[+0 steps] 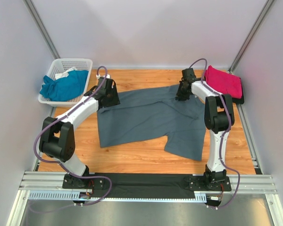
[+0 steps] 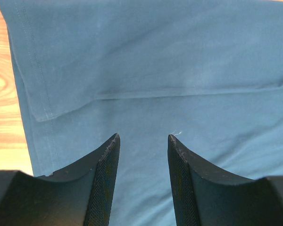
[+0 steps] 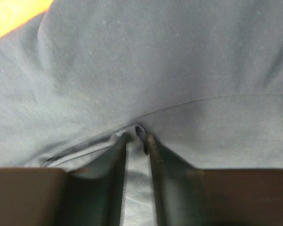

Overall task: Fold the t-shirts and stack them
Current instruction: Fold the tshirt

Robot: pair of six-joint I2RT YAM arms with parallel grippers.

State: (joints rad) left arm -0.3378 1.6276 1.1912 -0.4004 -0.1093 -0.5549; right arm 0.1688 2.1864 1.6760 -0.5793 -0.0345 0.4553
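The large slate-grey t-shirt (image 1: 146, 117) lies spread on the wooden table, one sleeve folded in at its right. My left gripper (image 1: 108, 101) is open just above the shirt's left edge; in the left wrist view (image 2: 142, 137) its fingers straddle bare cloth (image 2: 179, 70) and hold nothing. My right gripper (image 1: 181, 94) is shut on a pinch of the grey shirt (image 3: 137, 134) at its far right edge, the cloth bunched between the fingers. A magenta-pink t-shirt (image 1: 222, 81) lies folded at the far right. A teal-blue t-shirt (image 1: 63, 87) lies crumpled in the basket.
The white lattice basket (image 1: 80, 62) stands at the far left corner. The pink shirt rests on a dark folded cloth (image 1: 240, 96). Grey walls close in the left, right and back. A black mat (image 1: 146, 181) covers the near edge between the arm bases.
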